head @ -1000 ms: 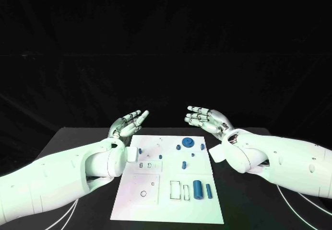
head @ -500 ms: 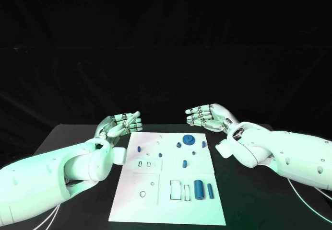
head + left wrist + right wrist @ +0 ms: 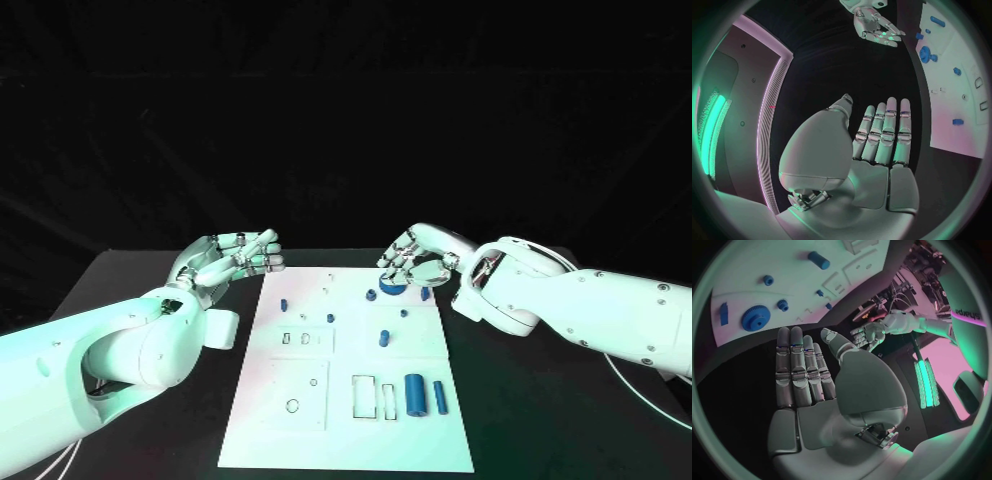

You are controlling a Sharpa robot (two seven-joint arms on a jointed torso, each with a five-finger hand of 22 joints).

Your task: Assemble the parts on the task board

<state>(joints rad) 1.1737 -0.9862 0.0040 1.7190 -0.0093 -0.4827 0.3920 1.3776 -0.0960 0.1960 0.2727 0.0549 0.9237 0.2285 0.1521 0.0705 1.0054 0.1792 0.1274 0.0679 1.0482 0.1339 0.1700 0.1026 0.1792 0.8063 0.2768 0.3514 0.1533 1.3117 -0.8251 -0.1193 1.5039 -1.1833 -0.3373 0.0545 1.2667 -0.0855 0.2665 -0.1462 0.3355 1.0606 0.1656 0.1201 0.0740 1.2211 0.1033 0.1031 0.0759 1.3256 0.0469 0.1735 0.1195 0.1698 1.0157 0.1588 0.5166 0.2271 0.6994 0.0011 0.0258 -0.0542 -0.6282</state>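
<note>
Blue gear sits at the far end of the white task board, right under your right hand, its fingers apart and holding nothing. Your left hand hovers beside the board, straight-fingered and unladen. Lower the right hand slowly and centre it on the gear before closing.

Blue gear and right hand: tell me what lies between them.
Nothing. In the right wrist view, only a sliver of bare white task board separates the blue gear from the right hand's fingers.
</note>
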